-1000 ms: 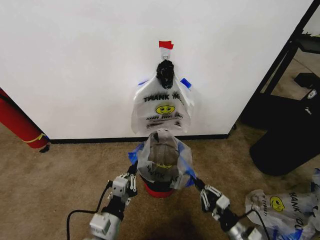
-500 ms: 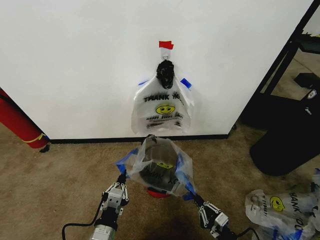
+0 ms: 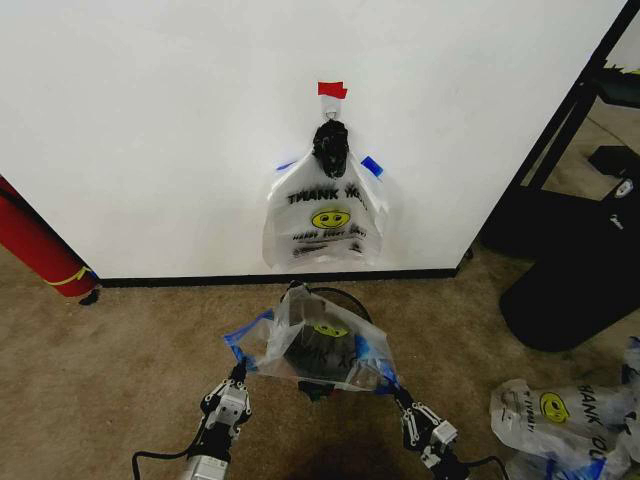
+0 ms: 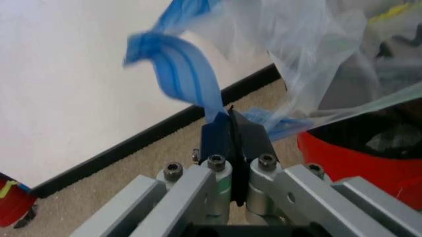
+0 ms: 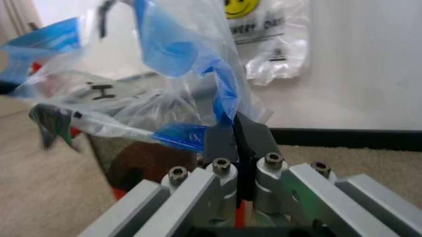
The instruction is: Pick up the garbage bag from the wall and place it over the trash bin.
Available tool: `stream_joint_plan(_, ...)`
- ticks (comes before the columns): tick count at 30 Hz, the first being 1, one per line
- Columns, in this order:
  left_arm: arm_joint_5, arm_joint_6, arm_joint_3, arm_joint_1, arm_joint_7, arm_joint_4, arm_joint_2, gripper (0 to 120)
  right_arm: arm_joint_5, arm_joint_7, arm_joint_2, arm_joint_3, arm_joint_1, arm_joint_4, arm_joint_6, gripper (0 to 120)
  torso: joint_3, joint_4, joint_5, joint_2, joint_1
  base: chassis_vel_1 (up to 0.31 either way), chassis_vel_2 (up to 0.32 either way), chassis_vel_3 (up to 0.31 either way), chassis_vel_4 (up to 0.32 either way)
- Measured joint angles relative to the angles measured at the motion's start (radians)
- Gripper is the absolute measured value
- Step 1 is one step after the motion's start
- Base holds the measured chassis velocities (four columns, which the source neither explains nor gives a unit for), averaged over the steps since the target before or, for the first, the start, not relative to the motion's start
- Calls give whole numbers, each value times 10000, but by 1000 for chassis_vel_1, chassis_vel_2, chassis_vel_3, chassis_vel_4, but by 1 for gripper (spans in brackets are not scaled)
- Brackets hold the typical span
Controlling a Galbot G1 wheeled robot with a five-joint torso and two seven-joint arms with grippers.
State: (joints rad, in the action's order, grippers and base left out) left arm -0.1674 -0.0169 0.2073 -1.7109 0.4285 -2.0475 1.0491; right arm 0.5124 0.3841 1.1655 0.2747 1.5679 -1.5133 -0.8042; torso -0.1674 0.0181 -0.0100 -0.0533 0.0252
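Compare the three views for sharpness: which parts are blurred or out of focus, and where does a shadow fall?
Head view: wall evenly lit, garbage bag fairly sharp, dark shadow on carpet at the bottom edge. Left wrist view: blue handle smeared; left tool crisp. Right wrist view: bag film soft; right tool sharp.

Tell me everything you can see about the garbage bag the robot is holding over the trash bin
The garbage bag is thin translucent white plastic with a yellow smiley and blue tape at its handles. It is stretched wide, mouth open, draped over the black mesh trash bin, whose red base shows in the left wrist view. The left gripper pinches one blue handle, the right gripper the other. It is held between both grippers, well in front of the wall.
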Motion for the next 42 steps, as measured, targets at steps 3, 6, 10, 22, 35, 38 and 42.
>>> stream_joint_plan(3, -83, -16, -116, 228, -9, 330, 63, 0, 175, 2, 214, -19, -368, 248, -1, 0, 0, 0, -1, 0, 0, 0, 0, 0, 0)
stream_joint_plan(6, -180, -18, -171, 228, -17, 430, 6, 0, 165, 313, 379, -117, -588, 460, -69, 0, 0, -2, 0, 0, 1, 0, 0, 0, 0)
stream_joint_plan(10, -256, -20, -180, 162, -41, 483, -137, 0, 145, 806, 348, -222, -598, 613, -74, 0, 0, 0, 1, 0, 1, 0, 0, 0, 0)
stream_joint_plan(22, -263, -30, -550, 952, -161, 1552, -113, 0, 16, 577, 676, 37, -1439, 1971, -168, 0, 0, 0, -1, 0, 1, 0, 0, 0, 0)
stream_joint_plan(35, -2, 36, -760, 1317, -700, 1386, -870, 0, 1209, -547, 1193, -417, -1676, 844, 1444, 0, 0, 0, -1, 0, 1, 0, 0, 0, 0)
stream_joint_plan(38, -26, -101, -858, 1207, -921, 1388, -1226, 0, 1701, -999, 1099, -603, -1515, 347, 2146, 0, 0, 0, -1, 0, 1, 0, 0, 0, 0)
stream_joint_plan(42, 54, -637, -744, 1037, -1117, 1338, -1351, 0, 1403, -1486, 918, -444, -1203, -210, 2629, 16, 0, 0, -2, 1, 1, 0, 0, 0, 0)
